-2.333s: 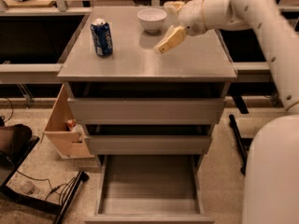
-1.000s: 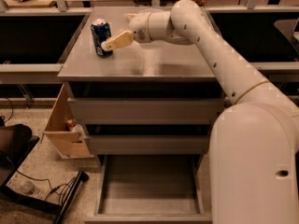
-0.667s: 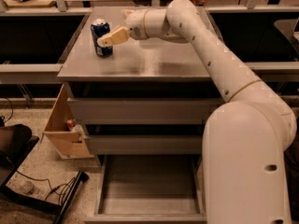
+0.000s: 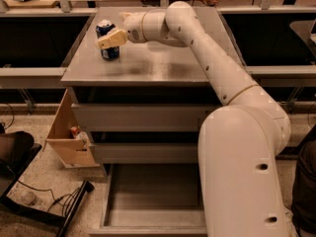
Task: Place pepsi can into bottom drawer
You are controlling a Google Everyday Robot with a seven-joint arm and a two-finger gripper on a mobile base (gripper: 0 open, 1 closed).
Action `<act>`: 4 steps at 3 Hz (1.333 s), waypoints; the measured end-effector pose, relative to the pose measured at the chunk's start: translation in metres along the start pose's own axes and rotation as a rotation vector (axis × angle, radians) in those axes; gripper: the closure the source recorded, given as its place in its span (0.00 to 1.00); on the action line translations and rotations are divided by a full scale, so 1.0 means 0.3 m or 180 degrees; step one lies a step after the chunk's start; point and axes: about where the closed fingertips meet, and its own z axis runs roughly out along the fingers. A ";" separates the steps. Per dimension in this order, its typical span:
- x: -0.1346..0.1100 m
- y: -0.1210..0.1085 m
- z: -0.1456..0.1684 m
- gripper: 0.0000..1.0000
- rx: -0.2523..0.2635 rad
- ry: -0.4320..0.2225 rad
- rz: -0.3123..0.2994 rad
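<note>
The pepsi can (image 4: 105, 52) stands upright on the grey cabinet top (image 4: 163, 65), near its left edge. My gripper (image 4: 111, 30) is at the can, open, with one tan finger (image 4: 112, 38) crossing in front of the can's upper half and the other behind it. The can rests on the top and is not lifted. The bottom drawer (image 4: 148, 194) is pulled out at the foot of the cabinet, and its flat floor is bare. My arm hides the white bowl.
The two grey-fronted drawers (image 4: 143, 117) above the bottom one are shut. A wooden box (image 4: 64, 135) with small items leans against the cabinet's left side. A black stand and cables (image 4: 44, 206) lie on the floor at the left. Dark shelves flank the cabinet.
My gripper has moved left across the cabinet top from beside the white bowl to the can, and now reaches around it. The can has not moved.
</note>
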 end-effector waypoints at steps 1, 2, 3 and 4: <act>0.005 0.025 0.067 0.19 -0.0114 -0.0093 0.0110; -0.001 0.039 0.106 0.41 -0.0178 -0.0154 0.0130; -0.001 0.039 0.107 0.65 -0.0179 -0.0155 0.0131; -0.001 0.039 0.107 0.87 -0.0179 -0.0155 0.0131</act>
